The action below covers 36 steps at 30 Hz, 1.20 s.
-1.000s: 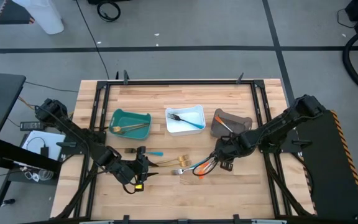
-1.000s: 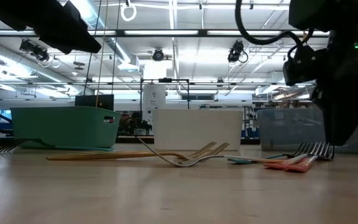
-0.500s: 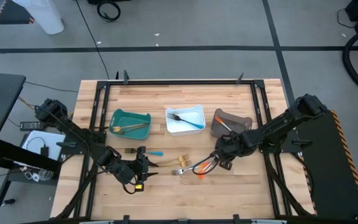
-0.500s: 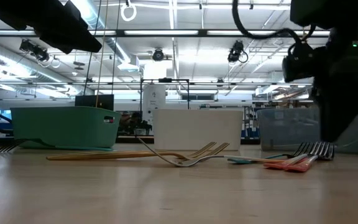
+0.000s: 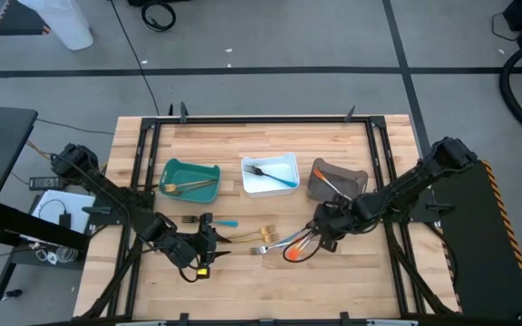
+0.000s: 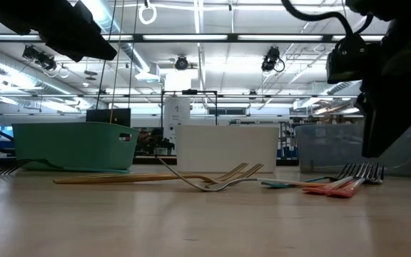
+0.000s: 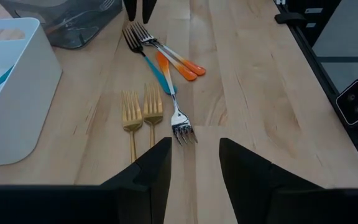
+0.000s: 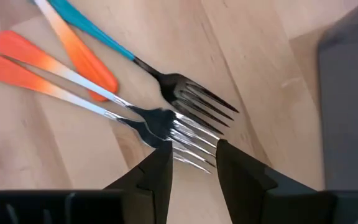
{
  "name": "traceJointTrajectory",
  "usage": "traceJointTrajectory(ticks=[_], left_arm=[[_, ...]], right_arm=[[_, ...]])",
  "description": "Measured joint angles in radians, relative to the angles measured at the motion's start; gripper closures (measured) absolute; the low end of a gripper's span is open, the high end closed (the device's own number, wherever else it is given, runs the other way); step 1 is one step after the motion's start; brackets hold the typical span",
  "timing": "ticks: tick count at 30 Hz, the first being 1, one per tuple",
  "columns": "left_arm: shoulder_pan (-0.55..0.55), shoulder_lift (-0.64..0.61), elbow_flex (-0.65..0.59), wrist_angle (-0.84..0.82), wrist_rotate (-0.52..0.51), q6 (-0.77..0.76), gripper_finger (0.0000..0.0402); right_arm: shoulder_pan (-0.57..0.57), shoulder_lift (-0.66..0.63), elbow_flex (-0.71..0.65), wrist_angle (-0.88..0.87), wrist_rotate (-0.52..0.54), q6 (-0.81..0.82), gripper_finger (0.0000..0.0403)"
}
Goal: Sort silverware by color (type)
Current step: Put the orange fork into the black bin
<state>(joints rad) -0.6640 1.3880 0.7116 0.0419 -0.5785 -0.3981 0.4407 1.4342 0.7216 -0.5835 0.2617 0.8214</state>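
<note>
On the table between the arms lie two gold forks point(image 7: 142, 112), a blue-handled dark fork point(image 8: 185, 93) and orange-handled forks point(image 8: 55, 78). Their heads overlap at my right gripper's side. My right gripper point(image 8: 193, 163) is open and hangs just above those heads point(image 8: 188, 143), fingers slanting down; in the low view it point(image 6: 373, 146) stands clear of the table. My left gripper point(image 7: 194, 155) is open and held up near the gold forks' handles, close to one silver fork head point(image 7: 181, 130). Another blue-handled fork point(image 5: 214, 222) lies by my left gripper point(image 5: 214, 243).
At the table's far side stand a teal bin point(image 5: 190, 178) holding gold pieces, a white bin point(image 5: 270, 174) holding a blue-handled fork, and a grey-brown bin point(image 5: 336, 177) holding an orange-handled piece. A black frame point(image 5: 379, 181) runs round the tabletop. Bare wood lies toward the near edge.
My right gripper has tipped about its wrist, and its fingertips have swung a little up off the table above the fork heads. The forks lie as before. My left arm has kept still.
</note>
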Motion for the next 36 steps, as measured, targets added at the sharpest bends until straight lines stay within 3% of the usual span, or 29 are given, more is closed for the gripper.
traceJointTrajectory(ticks=[6,20,36], left_arm=[[0.0,0.0,0.0,0.0,0.0,0.0,0.0257],[0.0,0.0,0.0,0.0,0.0,-0.001,0.0257],[0.0,0.0,0.0,-0.001,0.0,0.0,0.0257]], right_arm=[[0.028,0.0,0.0,0.008,0.042,0.046,0.0273],[0.044,0.0,0.0,0.014,-0.044,0.134,0.0273],[0.064,0.001,-0.031,0.034,-0.053,0.2,0.0275]])
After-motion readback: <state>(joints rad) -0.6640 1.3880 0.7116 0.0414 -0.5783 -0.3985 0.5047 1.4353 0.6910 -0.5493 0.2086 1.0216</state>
